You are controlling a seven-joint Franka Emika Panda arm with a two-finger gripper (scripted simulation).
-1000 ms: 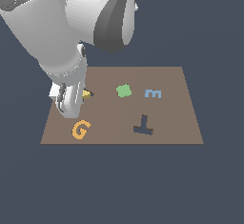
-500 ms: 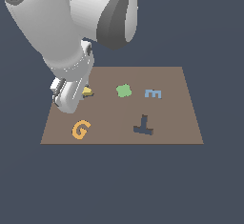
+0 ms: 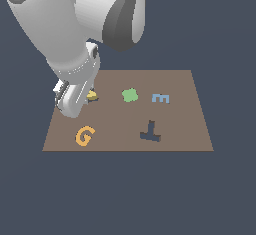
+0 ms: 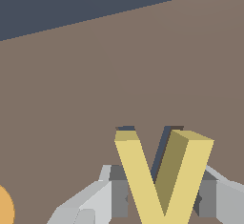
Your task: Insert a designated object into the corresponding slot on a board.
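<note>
Leaning in over the exterior view's left side of the board (image 3: pixel 180 124), above and beyond the orange G (image 3: pixel 84 136). Tilting the wrist further than a second ago, with the arm's upper links swinging across overhead while the hand barely shifts over the board.

Clamping the gripper (image 4: pixel 162 194) narrowly on the yellow V (image 4: pixel 162 175), one of the fingers (image 4: pixel 119 192) pressing each outer flank of the letter. Keeping the V (image 3: pixel 92 96) at the same spot on the board as half a second ago, just beside the hand. Showing the dark slot (image 4: pixel 126 128) only as thin strips peeking past the V's two tips, so probably hovering over or sitting partly in the recess rather than fully seated; hard telling which.

Meaning, most likely, settling orientation over the slot rather than carrying: lowering and releasing apparently remaining.

Leaving the green blob (image 3: pixel 130 95), light-blue E (image 3: pixel 160 98) and empty T-shaped slot untouched, well apart toward the right.
</note>
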